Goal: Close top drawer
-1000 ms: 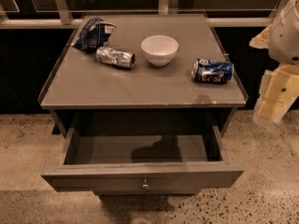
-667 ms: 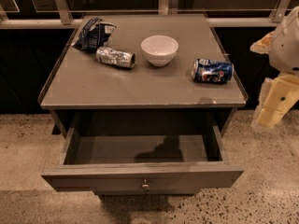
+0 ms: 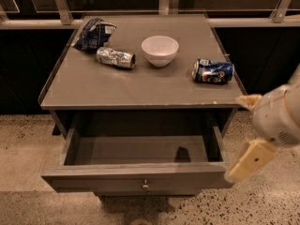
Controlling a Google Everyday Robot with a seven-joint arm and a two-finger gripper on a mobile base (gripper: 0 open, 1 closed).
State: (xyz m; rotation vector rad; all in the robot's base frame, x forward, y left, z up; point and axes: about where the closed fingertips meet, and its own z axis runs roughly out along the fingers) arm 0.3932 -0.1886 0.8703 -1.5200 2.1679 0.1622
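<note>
The top drawer (image 3: 136, 176) of the grey cabinet stands pulled out wide, and its shallow box shows nothing inside. Its flat front carries a small round metal knob (image 3: 145, 184) at the centre. My gripper (image 3: 251, 161) is at the right edge of the view, beside the drawer's front right corner. One cream finger hangs down next to that corner, level with the drawer front. Whether it touches the drawer does not show.
On the cabinet top (image 3: 140, 86) lie a blue chip bag (image 3: 95, 33), a crushed silver can (image 3: 116, 58), a white bowl (image 3: 160, 50) and a blue soda can (image 3: 213, 71) on its side. Speckled floor (image 3: 28, 144) surrounds the cabinet; a dark railing runs behind.
My gripper has moved down and to the left, from beside the cabinet top to the drawer's front right corner. The drawer has not moved.
</note>
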